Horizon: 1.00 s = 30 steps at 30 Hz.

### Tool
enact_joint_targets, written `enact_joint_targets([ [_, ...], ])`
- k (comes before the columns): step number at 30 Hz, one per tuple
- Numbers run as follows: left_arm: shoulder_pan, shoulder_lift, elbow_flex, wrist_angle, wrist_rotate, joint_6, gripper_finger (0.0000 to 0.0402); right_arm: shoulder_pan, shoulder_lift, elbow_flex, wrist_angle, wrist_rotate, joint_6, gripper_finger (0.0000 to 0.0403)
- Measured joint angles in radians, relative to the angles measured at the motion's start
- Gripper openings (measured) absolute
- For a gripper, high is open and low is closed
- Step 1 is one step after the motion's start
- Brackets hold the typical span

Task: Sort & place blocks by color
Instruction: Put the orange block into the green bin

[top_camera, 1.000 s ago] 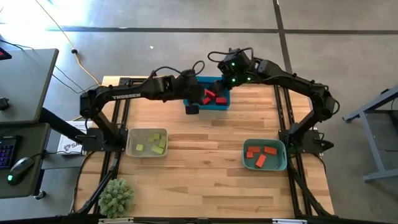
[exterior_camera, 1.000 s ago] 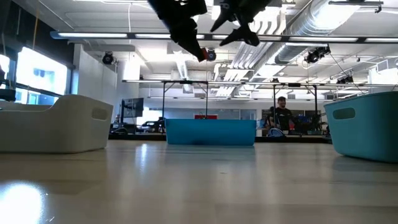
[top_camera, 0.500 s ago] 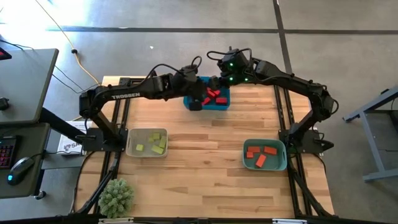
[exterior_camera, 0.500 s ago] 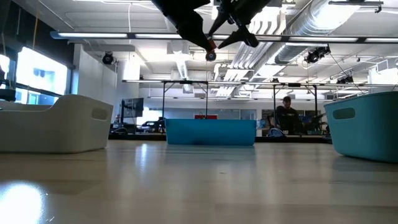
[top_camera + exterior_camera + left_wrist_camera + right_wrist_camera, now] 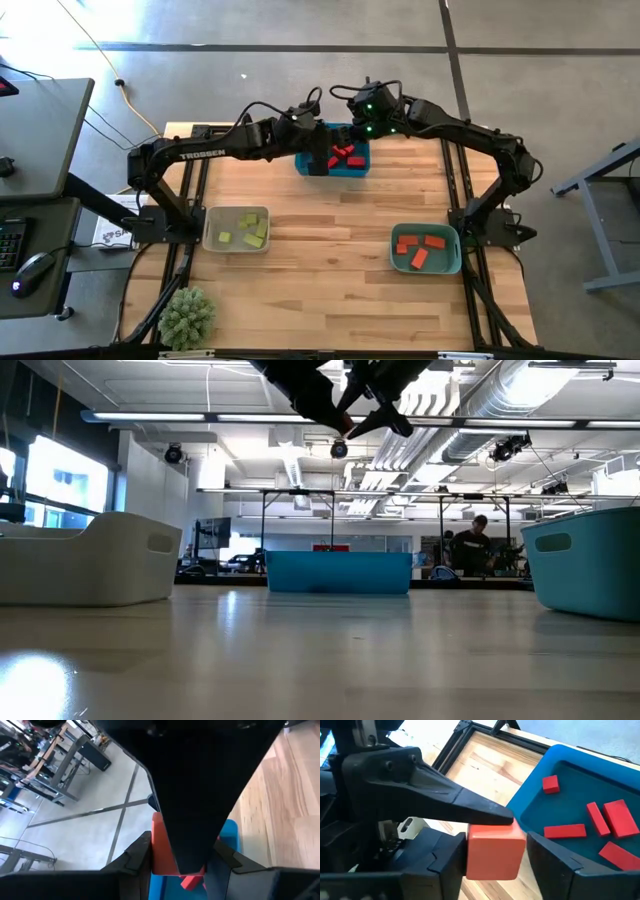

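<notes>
Near left: yellow-green blocks (image 5: 250, 232) in beige tray (image 5: 207, 228). Far middle, high over blue tray (image 5: 535, 805) with red blocks (image 5: 565, 831): left gripper (image 5: 322, 160) pinching orange-red block (image 5: 495, 842). Right gripper (image 5: 496, 854) at same block, closing on it. Near right: orange-red blocks (image 5: 418, 259) in teal tray (image 5: 457, 262).

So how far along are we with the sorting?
Done: green blocks sit in the beige tray, four orange ones in the teal tray. In hand: the left gripper holds an orange block above the blue tray, with the right gripper at it, apparently for a handover. Left: that block needs the teal tray; red blocks lie in the blue tray, perhaps their place.
</notes>
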Motion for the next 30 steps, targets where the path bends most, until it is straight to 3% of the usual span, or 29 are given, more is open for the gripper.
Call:
enact_joint_targets([
  [6, 0.000, 0.001, 0.000, -0.002, -0.008, -0.002, 0.0103, 0.000, 0.001, 0.000, 0.017, 0.001, 0.014, 0.0112],
  [19, 0.000, -0.004, 0.000, -0.022, 0.004, -0.127, 0.0190, 0.000, 0.002, 0.000, -0.009, 0.021, -0.036, 0.0111],
  [30, 0.000, -0.046, 0.000, -0.088, -0.034, -0.239, 0.0210, 0.016, -0.051, 0.000, -0.355, 0.084, -0.097, 0.0111],
])
